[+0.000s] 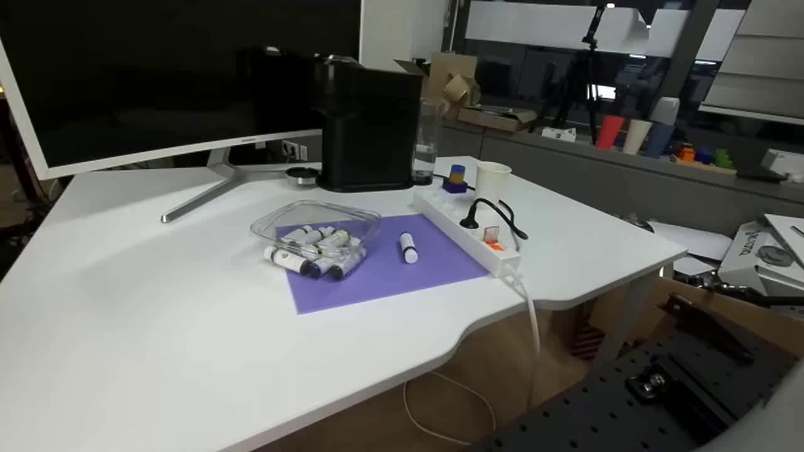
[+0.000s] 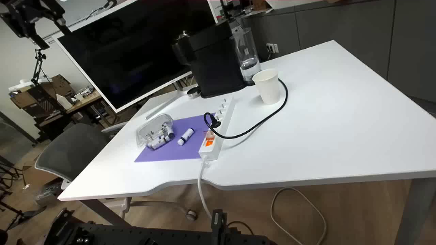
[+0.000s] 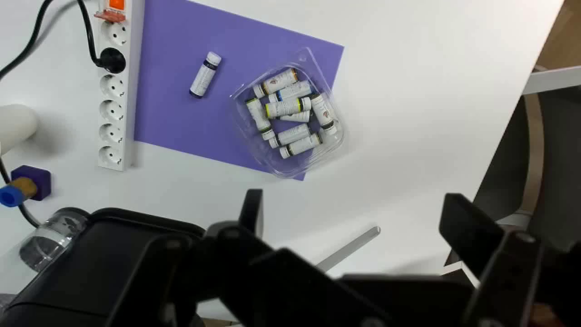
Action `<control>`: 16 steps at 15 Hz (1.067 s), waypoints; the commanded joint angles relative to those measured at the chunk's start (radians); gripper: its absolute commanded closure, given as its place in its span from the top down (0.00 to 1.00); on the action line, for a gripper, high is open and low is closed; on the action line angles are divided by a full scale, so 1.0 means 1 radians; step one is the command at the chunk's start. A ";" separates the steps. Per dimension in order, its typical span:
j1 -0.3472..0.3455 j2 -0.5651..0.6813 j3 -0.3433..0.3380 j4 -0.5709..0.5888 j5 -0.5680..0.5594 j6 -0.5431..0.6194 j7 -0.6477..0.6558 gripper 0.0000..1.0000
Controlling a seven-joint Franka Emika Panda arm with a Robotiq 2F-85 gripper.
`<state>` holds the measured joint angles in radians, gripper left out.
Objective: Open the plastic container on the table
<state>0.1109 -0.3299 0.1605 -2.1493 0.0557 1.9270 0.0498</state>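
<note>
The plastic container, a low see-through tub, sits on the white table (image 1: 157, 326), partly over the purple mat. It shows in both exterior views (image 1: 320, 215) (image 2: 149, 128) and in the wrist view (image 3: 327, 147). Several small white bottles with dark or coloured bands (image 3: 288, 108) lie inside. I cannot tell whether a lid covers it. My gripper (image 3: 355, 211) is open and empty in the wrist view, its fingers beyond the tub toward the monitor foot. It hangs high above the table in an exterior view (image 2: 53, 36); it is apart from the container.
A lone white bottle (image 3: 205, 75) lies on the purple mat (image 3: 186, 122). A white power strip (image 3: 119, 91) with a black plug and cable borders the mat. A black machine (image 1: 374, 125), a glass (image 2: 248, 58), a paper cup (image 2: 267, 85), stacked blocks (image 1: 456, 179) and a monitor (image 1: 157, 69) stand around.
</note>
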 commanded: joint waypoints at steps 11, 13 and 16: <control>0.007 0.000 0.003 -0.005 -0.029 0.018 0.000 1.00; 0.001 0.020 0.022 -0.016 -0.118 0.044 -0.003 1.00; 0.002 0.064 0.038 -0.052 -0.261 0.090 -0.033 1.00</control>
<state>0.1117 -0.3011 0.1850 -2.1672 -0.0961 1.9722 0.0389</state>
